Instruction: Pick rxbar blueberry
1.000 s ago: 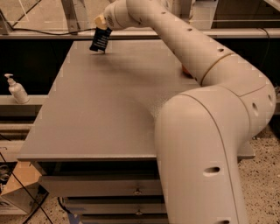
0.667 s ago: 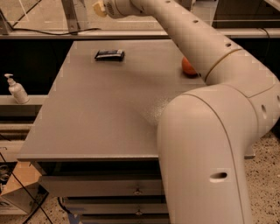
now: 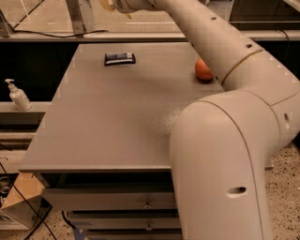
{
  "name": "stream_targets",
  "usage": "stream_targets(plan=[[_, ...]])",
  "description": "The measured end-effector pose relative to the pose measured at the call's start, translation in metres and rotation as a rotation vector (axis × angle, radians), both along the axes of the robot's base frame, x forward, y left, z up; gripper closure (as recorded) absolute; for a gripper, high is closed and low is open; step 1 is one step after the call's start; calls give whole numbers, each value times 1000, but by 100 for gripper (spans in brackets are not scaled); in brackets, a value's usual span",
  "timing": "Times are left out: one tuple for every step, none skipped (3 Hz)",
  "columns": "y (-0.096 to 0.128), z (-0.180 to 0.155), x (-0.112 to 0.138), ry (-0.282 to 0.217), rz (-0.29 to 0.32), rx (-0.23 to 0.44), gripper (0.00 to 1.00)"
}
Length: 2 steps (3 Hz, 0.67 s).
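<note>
The rxbar blueberry (image 3: pixel 119 58) is a small flat bar in a dark navy wrapper with white lettering. It lies flat on the grey table (image 3: pixel 108 122) near the far edge, left of centre. My gripper (image 3: pixel 112 4) is at the very top edge of the view, above and behind the bar and well clear of it. Only its base and parts of its fingers show; the rest is cut off by the frame. Nothing shows in its grasp. My white arm (image 3: pixel 225 51) reaches from the lower right across the table's right side.
An orange fruit (image 3: pixel 203 70) sits on the table's far right, next to my arm. A soap pump bottle (image 3: pixel 18 96) stands on a ledge left of the table. Drawers (image 3: pixel 108 201) are below the front edge. A glass partition rail runs behind the table.
A second ago the bar hung at the gripper above the table's far edge. Now it lies flat on the table, and the gripper has risen up away from it.
</note>
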<state>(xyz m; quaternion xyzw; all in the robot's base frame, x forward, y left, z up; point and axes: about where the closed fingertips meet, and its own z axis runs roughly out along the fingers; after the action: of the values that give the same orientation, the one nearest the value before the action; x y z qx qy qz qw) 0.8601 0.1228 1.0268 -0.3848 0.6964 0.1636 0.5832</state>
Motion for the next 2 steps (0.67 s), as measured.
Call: stream_targets(plan=[[3,-5,0,6,8,-3,58],[4,-26,2,47,13,-5,36]])
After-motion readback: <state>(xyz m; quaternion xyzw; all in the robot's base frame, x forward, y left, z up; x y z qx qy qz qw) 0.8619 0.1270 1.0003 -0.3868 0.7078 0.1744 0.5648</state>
